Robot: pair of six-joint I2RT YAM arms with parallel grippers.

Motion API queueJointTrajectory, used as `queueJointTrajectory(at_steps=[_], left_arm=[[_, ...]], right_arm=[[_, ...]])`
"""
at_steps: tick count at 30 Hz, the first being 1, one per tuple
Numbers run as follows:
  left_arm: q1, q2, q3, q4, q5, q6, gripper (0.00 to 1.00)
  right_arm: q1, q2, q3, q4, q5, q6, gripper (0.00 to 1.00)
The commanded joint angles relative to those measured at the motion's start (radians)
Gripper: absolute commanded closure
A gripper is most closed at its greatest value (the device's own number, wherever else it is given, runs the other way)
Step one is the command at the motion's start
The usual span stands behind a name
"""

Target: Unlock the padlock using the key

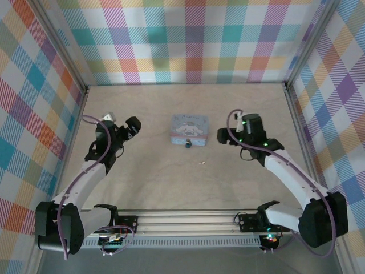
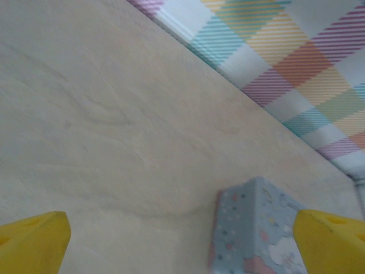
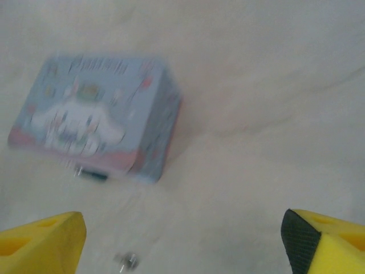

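Top external view, from the near edge outward: the two arm bases sit on a metal rail [image 1: 188,220] along the front of the table [image 1: 154,182]. The left arm leans up and inward on the left, and the right arm does the same on the right. Both end about level with the middle of the table.

On the bare wood between them lies the key [image 1: 201,163], a pale speck touching nothing. Just beyond it and slightly to the left is the padlock [image 1: 187,146], small and dark, right against the near side of the tin box [image 1: 190,128]. The left gripper [image 1: 133,127] hangs well apart from the box on its left. The right gripper [image 1: 222,136] is near the box's right side, clear of it as far as I can tell.

In the right wrist view, which is blurred, the right gripper [image 3: 182,245] has its yellow fingertips [image 3: 40,242] spread wide with nothing held. The key [image 3: 128,261] lies on the table low between them. Farther on, the padlock [image 3: 91,173] sits at the front edge of the tin box [image 3: 97,120].

In the left wrist view the left gripper [image 2: 182,245] is also spread wide and empty. A corner of the tin box [image 2: 256,228] shows near its right fingertip, with the plaid wall [image 2: 285,51] beyond.
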Motion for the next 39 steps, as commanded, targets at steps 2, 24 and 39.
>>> queueJointTrajectory(at_steps=[2, 24, 39], left_arm=[[-0.087, -0.035, -0.047, 0.041, 0.024, -0.138, 0.0], [-0.164, -0.033, -0.057, 0.025, -0.039, -0.126, 0.0], [-0.164, -0.046, -0.047, -0.005, -0.047, -0.114, 0.0]], right_arm=[[0.13, 0.127, 0.068, -0.226, 0.002, 0.073, 0.15], [0.285, 0.511, 0.215, -0.22, 0.034, 0.082, 0.46], [0.285, 0.605, 0.254, -0.216, 0.022, 0.076, 0.63]])
